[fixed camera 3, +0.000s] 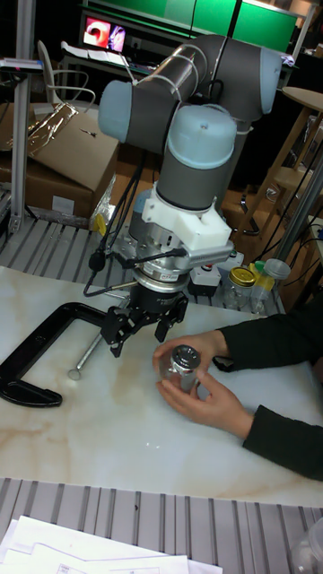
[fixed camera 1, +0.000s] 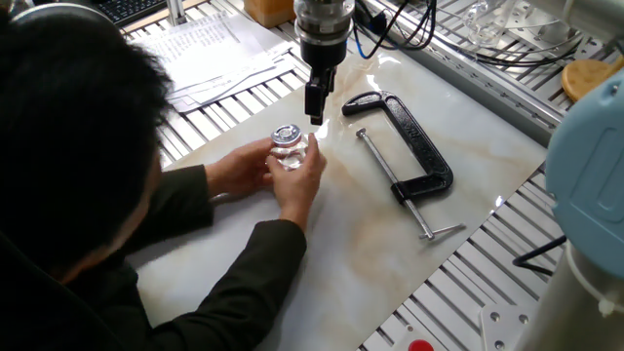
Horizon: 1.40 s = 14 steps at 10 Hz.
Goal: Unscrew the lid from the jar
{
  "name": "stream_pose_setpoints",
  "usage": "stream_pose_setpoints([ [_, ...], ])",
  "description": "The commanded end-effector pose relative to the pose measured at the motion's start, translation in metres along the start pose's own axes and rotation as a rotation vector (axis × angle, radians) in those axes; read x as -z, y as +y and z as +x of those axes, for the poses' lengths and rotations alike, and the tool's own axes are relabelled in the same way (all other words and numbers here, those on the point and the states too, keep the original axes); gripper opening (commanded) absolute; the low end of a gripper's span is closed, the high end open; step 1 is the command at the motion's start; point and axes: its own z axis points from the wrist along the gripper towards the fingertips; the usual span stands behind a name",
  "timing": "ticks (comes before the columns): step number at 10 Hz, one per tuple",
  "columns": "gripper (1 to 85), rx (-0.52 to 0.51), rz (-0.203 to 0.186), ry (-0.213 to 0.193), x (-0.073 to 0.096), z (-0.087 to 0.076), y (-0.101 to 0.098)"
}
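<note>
A person's two hands (fixed camera 1: 292,180) hold the small clear glass jar (fixed camera 1: 289,156) upright on the marble tabletop (fixed camera 1: 390,244). Its shiny round lid (fixed camera 1: 286,135) sits on top. In the tall fixed view the jar (fixed camera 3: 184,375) and lid (fixed camera 3: 186,356) stand just right of my gripper (fixed camera 3: 139,339). The fingers are spread open with nothing between them. In the fixed view the gripper (fixed camera 1: 315,109) hangs just behind and slightly right of the jar, a short gap away, touching nothing.
A black C-clamp (fixed camera 1: 409,146) lies right of the gripper, its screw rod pointing to the table's front. Papers (fixed camera 1: 210,54) lie at the back left. A tan wooden disc (fixed camera 1: 585,76) rests at the far right. The person's head and arm fill the left foreground.
</note>
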Motion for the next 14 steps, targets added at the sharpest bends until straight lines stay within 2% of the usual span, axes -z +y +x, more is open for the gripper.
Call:
stream_pose_setpoints([
  [1,83.7,-0.027,-0.052,-0.001,0.017,0.000,0.035],
  [3,83.7,-0.047,-0.055,-0.012,0.014,-0.008,0.051],
  [5,83.3,-0.049,-0.030,-0.020,0.013,-0.018,0.051],
  [7,83.3,-0.054,-0.022,-0.022,0.012,-0.028,0.052],
  [8,83.0,-0.046,0.004,-0.019,0.009,-0.031,0.044],
  [11,82.3,-0.040,0.024,-0.030,-0.005,-0.041,0.030],
  [13,82.3,-0.031,0.021,-0.045,-0.017,-0.040,0.023],
  [14,83.3,-0.042,0.002,-0.052,-0.021,-0.040,0.026],
])
